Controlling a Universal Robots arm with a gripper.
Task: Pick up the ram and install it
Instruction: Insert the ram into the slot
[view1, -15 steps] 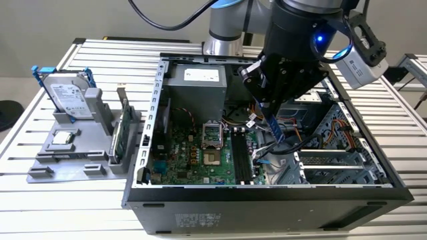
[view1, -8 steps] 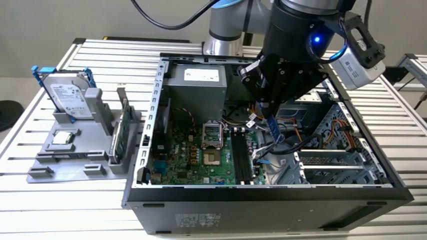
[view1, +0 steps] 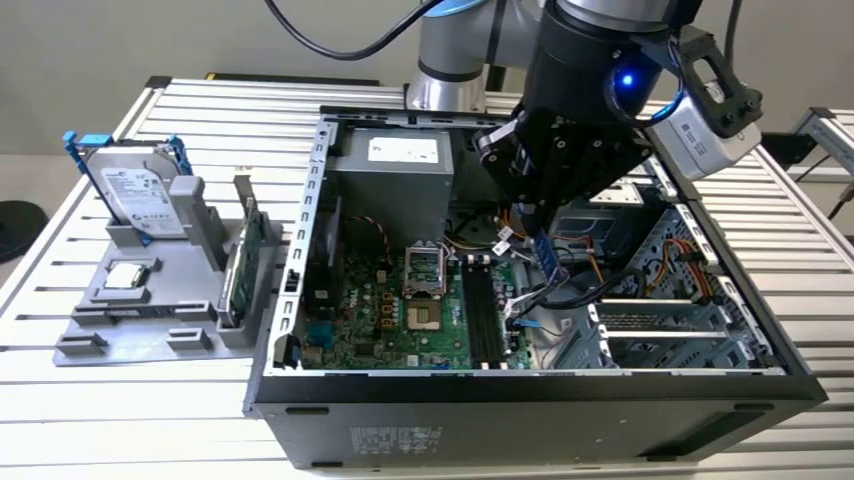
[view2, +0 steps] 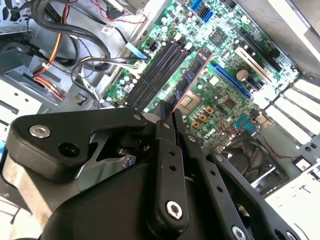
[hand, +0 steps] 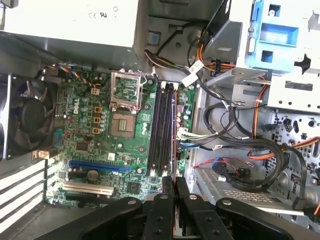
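Matte black fingers (view2: 167, 150) pinch the thin, flat, dark ram (view2: 190, 75).

No legible txt except Dell logo on motherboard and CE mark on PSU. White sticker on PSU (view1: 403, 150), just beyond the claw (view1: 537, 228): print too small. Bluish label on ram (view2: 192, 72), pinched in claw: unreadable. Label on hard drive (view1: 134, 195), well off to claw's side on bench (view1: 54, 360): blurred. Other silkscreen on motherboard (hand: 85, 135) below claw, sticker on case (view1: 400, 438): illegible.
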